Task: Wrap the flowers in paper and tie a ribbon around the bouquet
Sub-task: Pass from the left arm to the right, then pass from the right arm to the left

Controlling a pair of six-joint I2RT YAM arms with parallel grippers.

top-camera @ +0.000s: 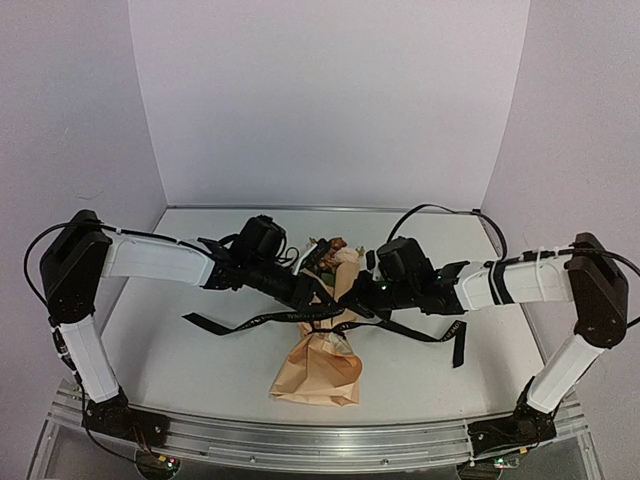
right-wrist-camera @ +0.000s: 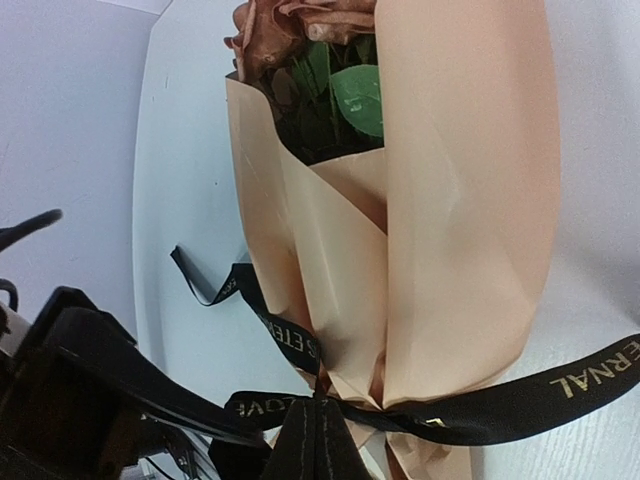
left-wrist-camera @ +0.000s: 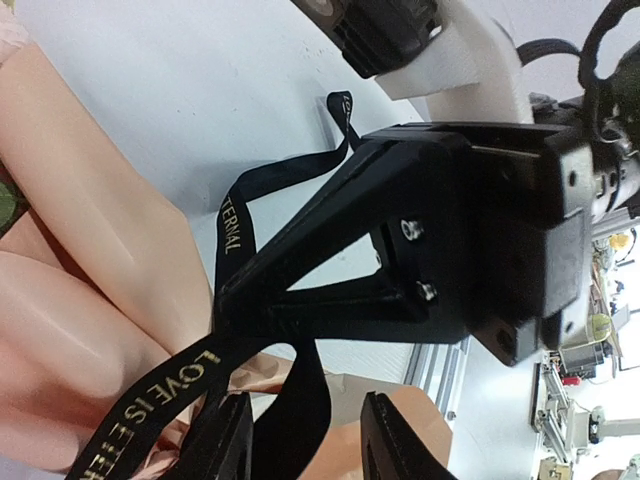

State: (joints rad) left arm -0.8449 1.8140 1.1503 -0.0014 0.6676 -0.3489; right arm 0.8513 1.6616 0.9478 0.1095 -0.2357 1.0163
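Our right gripper is clamped tight on the ribbon, jaws pinched together right at the cinch around the paper. Facing it, our left gripper has its jaws apart, and a strand of ribbon runs loose between them, unsqueezed. The bouquet lies flat on the table, mid-table. Its flowers point to the far side, and the ribbon tails trail out left and right.
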